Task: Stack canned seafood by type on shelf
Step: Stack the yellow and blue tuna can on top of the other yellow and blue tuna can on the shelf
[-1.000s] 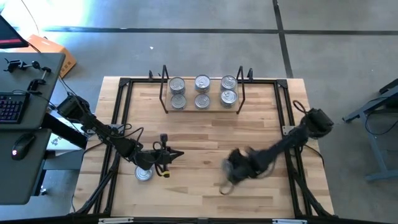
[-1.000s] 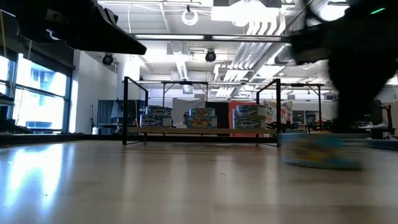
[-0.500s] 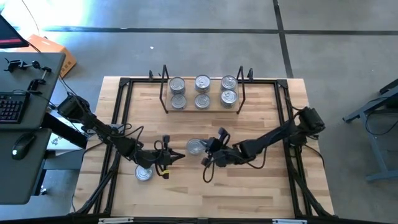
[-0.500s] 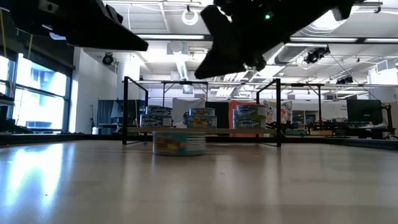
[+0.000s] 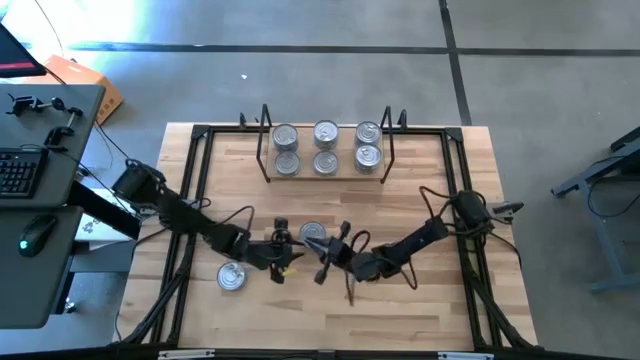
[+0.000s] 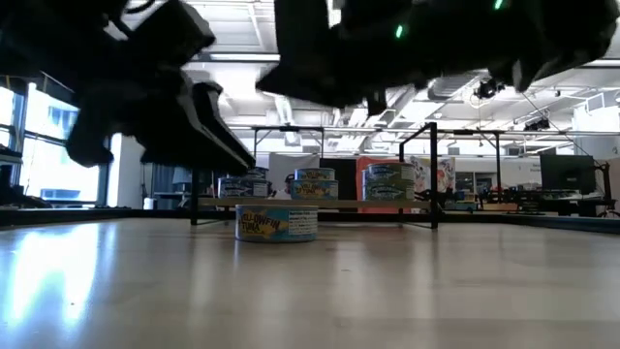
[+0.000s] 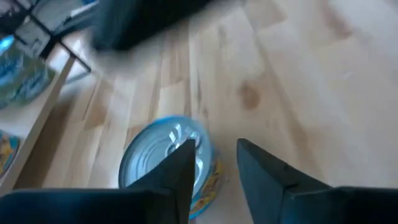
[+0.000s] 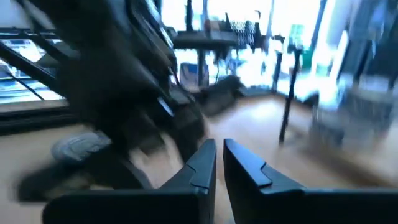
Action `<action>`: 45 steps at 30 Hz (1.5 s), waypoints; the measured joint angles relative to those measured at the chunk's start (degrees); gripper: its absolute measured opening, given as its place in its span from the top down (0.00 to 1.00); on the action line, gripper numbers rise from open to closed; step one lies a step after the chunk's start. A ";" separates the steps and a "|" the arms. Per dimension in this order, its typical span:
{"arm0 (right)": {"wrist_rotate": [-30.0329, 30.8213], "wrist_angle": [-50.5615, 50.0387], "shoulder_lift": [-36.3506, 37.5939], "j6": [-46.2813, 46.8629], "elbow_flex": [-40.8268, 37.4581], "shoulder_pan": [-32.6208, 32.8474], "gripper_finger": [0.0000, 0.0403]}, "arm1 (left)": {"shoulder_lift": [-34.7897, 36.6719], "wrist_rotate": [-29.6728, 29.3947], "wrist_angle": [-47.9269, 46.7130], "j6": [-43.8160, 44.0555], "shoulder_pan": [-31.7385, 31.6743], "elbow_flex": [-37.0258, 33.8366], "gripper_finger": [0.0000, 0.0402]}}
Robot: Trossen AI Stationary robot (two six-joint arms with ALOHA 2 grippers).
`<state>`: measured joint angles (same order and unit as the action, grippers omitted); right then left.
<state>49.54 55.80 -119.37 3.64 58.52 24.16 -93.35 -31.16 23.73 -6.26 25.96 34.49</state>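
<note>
Now L end effector (image 5: 288, 252) part-open by shiny round tin (image 5: 313, 234) – R end effector (image 5: 328, 262) closed, empty.

One camera hangs overhead, looking straight down on the whole pale wooden tabletop (image 5: 400, 310). Another sits at board level, facing the far room. Each wrist camera peers closely past its own fingers. Both wide views share the small wire-ended wooden shelf (image 5: 325, 176) (image 6: 320, 205).
</note>
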 joint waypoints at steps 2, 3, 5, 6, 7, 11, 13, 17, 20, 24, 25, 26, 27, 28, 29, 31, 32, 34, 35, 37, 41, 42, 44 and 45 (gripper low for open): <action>0.44 3.28 1.03 -7.73 0.00 1.29 0.95 | -1.26 0.02 -0.64 -0.49 -1.14 0.46 0.69; 1.05 3.64 2.10 -11.59 0.00 2.06 0.95 | -1.90 0.24 -0.60 -1.15 -1.77 0.65 0.69; 2.80 3.51 5.02 -18.92 0.00 3.90 0.95 | -2.58 1.54 -1.49 -1.82 -3.01 0.71 0.68; 4.88 2.59 6.53 -21.77 0.01 5.00 0.95 | -2.88 3.07 -2.15 -1.84 -3.70 0.71 0.69; 7.35 0.89 8.06 -24.07 0.04 6.12 0.95 | -3.24 5.15 -2.40 -1.84 -4.44 0.71 0.69; 16.18 -10.00 14.06 -28.59 0.04 10.77 0.95 | -4.34 10.77 -3.29 -1.52 -7.18 0.81 0.75; 16.48 -17.87 16.99 -26.55 0.07 12.50 0.94 | -4.54 11.10 -3.04 -1.60 -7.84 0.82 0.81; 9.39 -39.62 20.77 -10.84 0.07 13.66 0.87 | -4.48 11.50 -2.16 -3.50 -8.41 1.01 0.95; -0.06 -52.93 21.09 0.74 0.07 12.18 0.78 | -4.48 11.89 -2.14 -1.66 -8.68 2.24 0.98; -6.82 -59.86 17.13 3.50 0.02 9.08 0.64 | -4.40 11.88 -1.46 -0.89 -9.24 4.80 0.99; -7.45 -59.30 15.92 1.77 0.02 8.34 0.60 | -4.40 11.88 -1.65 -0.28 -9.38 5.33 0.99; -7.93 -58.38 14.53 -0.73 0.02 7.52 0.55 | -4.40 11.90 -1.80 0.28 -9.49 5.78 1.00; -8.00 -56.94 13.02 -3.69 0.02 6.71 0.51 | -4.40 11.87 -1.95 0.77 -9.49 6.24 1.00; -8.04 -55.54 11.50 -6.82 0.02 5.96 0.48 | -4.21 11.83 -1.97 1.09 -9.49 6.72 0.99; -8.08 -54.44 10.13 -9.75 0.02 5.32 0.44 | -3.97 11.80 -2.80 1.11 -9.43 7.24 0.99; -7.94 -51.74 8.01 -12.94 0.02 4.23 0.39 | -2.42 11.39 -7.63 1.15 -8.74 8.30 1.00; -7.78 -50.85 7.58 -12.74 0.02 3.79 0.37 | -1.45 11.15 -11.15 1.18 -8.25 8.86 1.00; -7.97 -49.85 7.36 -9.19 0.03 2.96 0.36 | 1.10 10.97 -17.92 1.82 -7.10 10.21 1.00; -8.21 -49.74 7.32 -6.54 0.04 2.62 0.36 | 2.45 10.89 -20.63 2.65 -6.57 10.66 1.00; -9.47 -49.73 7.28 -1.52 0.04 2.19 0.36 | 4.66 11.19 -23.41 3.98 -5.48 11.09 0.98; -10.77 -47.09 7.26 5.15 0.04 1.95 0.36 | 6.21 12.73 -25.71 3.16 -3.75 9.97 0.89; -10.78 -46.29 7.26 6.08 0.04 1.95 0.36 | 6.10 12.68 -25.53 3.18 -3.59 9.39 0.86; -10.77 -44.60 7.25 6.74 0.04 1.95 0.36 | 4.75 12.56 -25.61 3.51 -3.71 8.77 0.79; -10.74 -43.59 7.26 6.63 0.04 1.97 0.36 | 3.89 12.47 -25.46 3.20 -3.92 8.48 0.77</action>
<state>38.80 12.21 -112.12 10.27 58.57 26.13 -89.46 -18.69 -1.74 -3.05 22.04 42.97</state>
